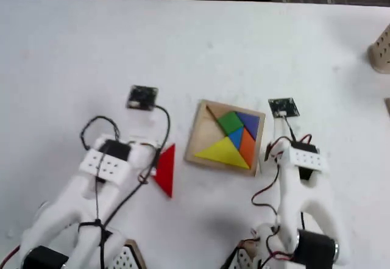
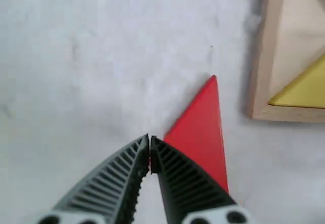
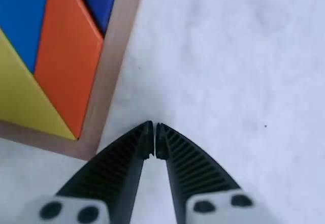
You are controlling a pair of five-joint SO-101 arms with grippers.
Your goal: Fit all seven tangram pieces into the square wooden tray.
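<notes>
Now the left gripper point(image 2: 150, 153) is clenched, its 2 ribbed fingers point(image 2: 188, 183) meeting at the tips with nothing between them, above the white table point(image 2: 76, 56). Just beside those tips the red triangle point(image 2: 200, 130) lies flat on the table, outside the tray; whether a finger touches it cannot be told. Its sharp point aims away from the gripper and ends near a corner of the square wooden tray point(image 2: 260, 56), apart from it.

The right gripper point(image 3: 154, 140) is likewise pressed shut and empty. It hangs over bare table just beside the tray's opposite side, close to the corner where the orange piece point(image 3: 66, 56) sits against the rim.

From above, the tray sits slightly turned between the 2 arms. 6 pieces lie in it: the orange piece, a yellow triangle point(image 1: 225, 153), a green piece point(image 1: 230, 121), a dark blue piece, a light blue piece and a small brown triangle. Bare wood shows along the side facing the red triangle.
</notes>
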